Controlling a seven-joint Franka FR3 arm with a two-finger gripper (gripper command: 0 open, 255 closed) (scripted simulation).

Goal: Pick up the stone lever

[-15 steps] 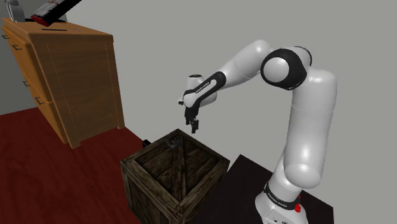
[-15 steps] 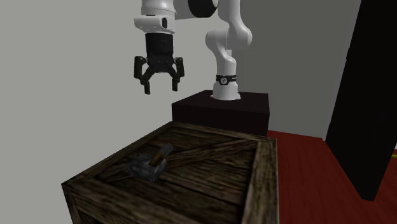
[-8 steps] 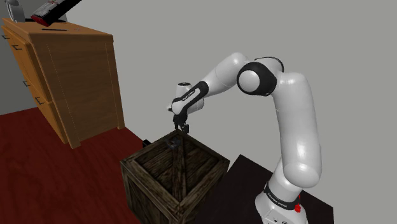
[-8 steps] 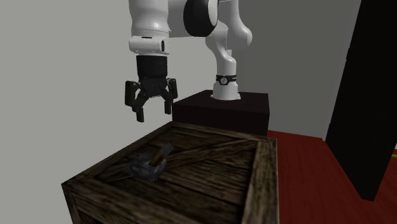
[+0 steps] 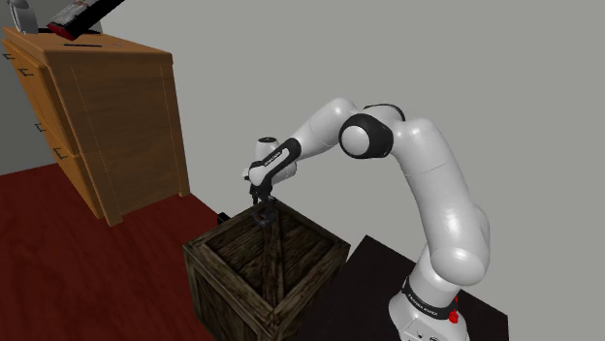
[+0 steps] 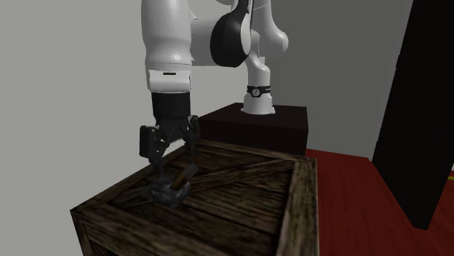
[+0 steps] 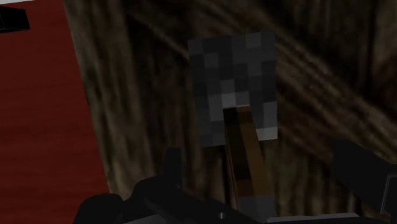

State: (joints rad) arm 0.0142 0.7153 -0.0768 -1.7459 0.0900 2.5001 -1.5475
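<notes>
The lever (image 6: 172,185) is a blocky grey stone base with a short brown stick, lying near the far edge of the dark wooden crate's top (image 6: 240,196). In the shoulder view the lever (image 5: 263,219) is a small grey spot directly under the hand. My gripper (image 6: 169,154) hangs open just above it, fingers pointing down and not touching it. Seen from the wrist, the stone base (image 7: 234,89) and its stick (image 7: 245,149) lie between my spread fingers (image 7: 173,167), with the gripper (image 7: 257,162) centred over the stick.
A tall wooden dresser (image 5: 107,116) stands at the shoulder view's left on red floor (image 5: 58,252), with a dark red object (image 5: 82,15) on top. The black stand (image 6: 255,127) is behind the crate. A black area (image 6: 429,109) fills the second exterior view's right.
The arm has swung toward the shoulder view's left and lowered, bringing the open gripper from high above the crate to just over the lever. The lever has not moved.
</notes>
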